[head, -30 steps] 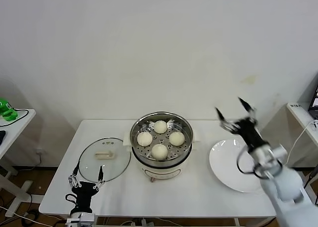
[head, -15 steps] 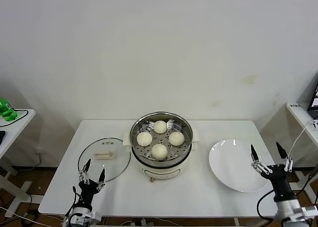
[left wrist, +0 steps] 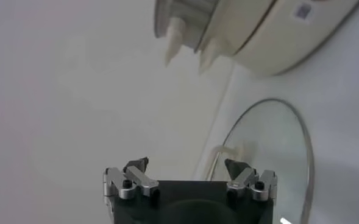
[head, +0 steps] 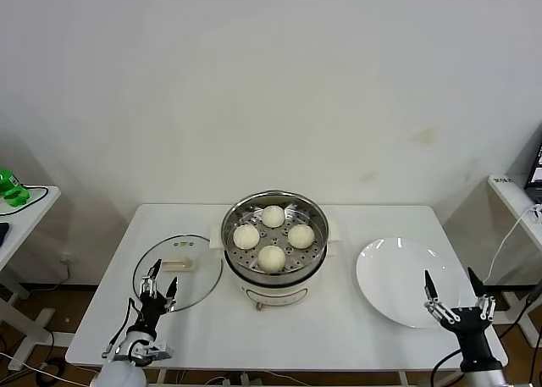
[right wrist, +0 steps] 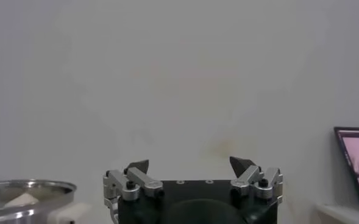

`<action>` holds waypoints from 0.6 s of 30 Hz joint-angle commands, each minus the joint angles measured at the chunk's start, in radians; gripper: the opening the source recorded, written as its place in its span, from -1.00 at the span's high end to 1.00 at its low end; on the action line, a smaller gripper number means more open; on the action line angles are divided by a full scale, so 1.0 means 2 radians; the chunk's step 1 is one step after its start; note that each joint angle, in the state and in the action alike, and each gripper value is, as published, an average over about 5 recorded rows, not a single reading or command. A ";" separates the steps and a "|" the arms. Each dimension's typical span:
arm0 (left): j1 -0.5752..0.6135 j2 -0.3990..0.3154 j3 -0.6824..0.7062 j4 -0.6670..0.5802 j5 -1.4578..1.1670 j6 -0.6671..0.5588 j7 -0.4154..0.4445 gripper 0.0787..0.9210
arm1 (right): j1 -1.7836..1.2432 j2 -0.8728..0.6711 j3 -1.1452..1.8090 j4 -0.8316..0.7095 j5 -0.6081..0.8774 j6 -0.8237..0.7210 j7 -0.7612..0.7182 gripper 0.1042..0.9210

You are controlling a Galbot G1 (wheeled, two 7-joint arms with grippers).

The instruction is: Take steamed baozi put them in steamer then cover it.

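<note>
The left gripper (head: 159,283) has moved down over the near edge of the glass cover (head: 178,271), fingers apart; the right gripper (head: 457,295) has sunk lower by the table's (head: 339,328) near right corner, fingers also spread, beside the white plate (head: 405,281). The cover lies flat left of the steamer (head: 274,248), which holds four steamed baozi (head: 272,257), uncovered.

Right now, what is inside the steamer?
Four baozi sit on the perforated tray inside the open steamer, none stacked. The cover lies on the table beside it, not on the pot. What is under the tray cannot be seen.
</note>
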 commanded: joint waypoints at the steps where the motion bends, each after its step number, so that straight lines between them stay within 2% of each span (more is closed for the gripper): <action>1: -0.067 0.005 0.015 0.064 0.022 -0.001 0.004 -0.77 | -0.017 0.017 -0.002 0.007 -0.001 0.011 -0.005 -0.76; 18: -0.117 0.002 0.042 0.116 0.023 -0.001 0.001 -0.77 | -0.027 0.022 -0.001 0.023 0.006 0.010 -0.007 -0.76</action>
